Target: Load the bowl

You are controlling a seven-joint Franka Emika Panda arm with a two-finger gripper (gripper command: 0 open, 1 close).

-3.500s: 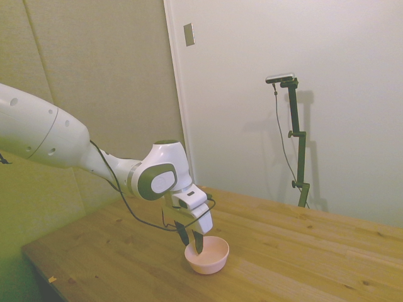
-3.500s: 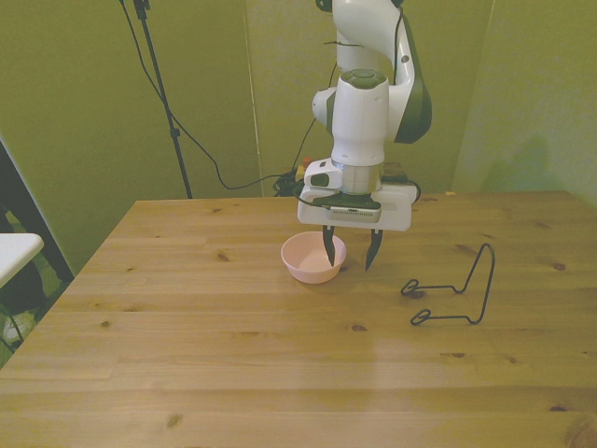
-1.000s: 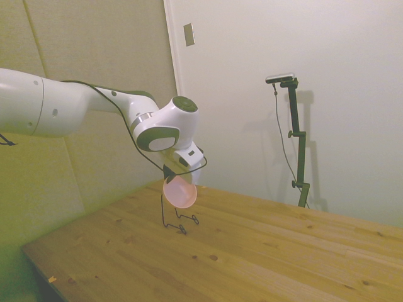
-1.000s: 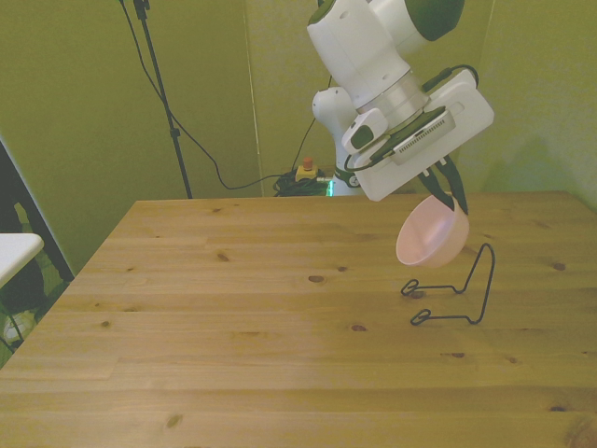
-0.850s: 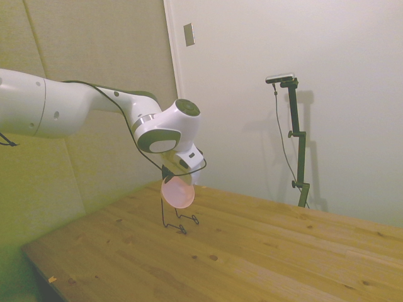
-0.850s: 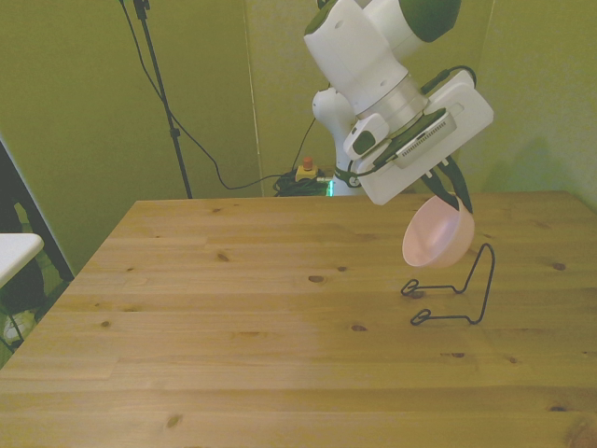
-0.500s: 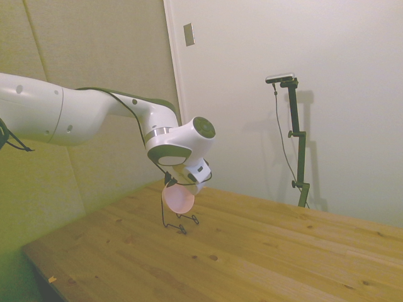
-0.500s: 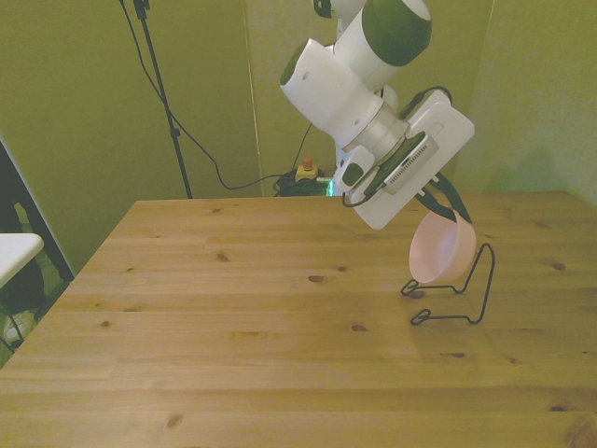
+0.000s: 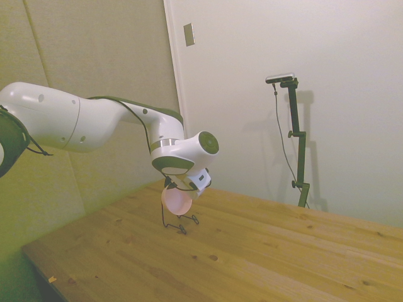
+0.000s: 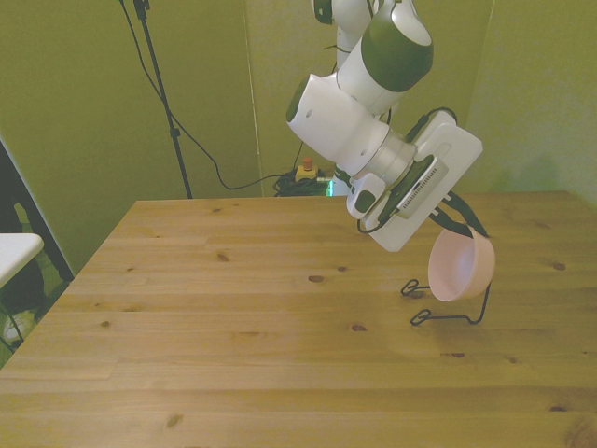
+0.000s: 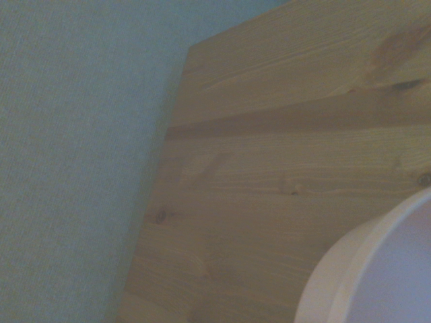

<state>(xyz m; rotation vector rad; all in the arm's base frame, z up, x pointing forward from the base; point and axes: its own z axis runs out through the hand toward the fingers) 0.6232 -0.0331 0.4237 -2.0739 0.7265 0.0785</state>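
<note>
Fingers (image 10: 464, 217) pinch the bowl (image 10: 459, 265) by its rim, tilted sideways.

Wooden table (image 10: 233, 317); black wire stand (image 10: 454, 303) on it, front view's right

Robot lab, padded wall panels (image 9: 94, 56), bare wooden table (image 10: 233, 355), trailing cables (image 10: 201, 149)

One bowl (image 10: 459, 266), one wire stand (image 10: 451, 301).
</note>
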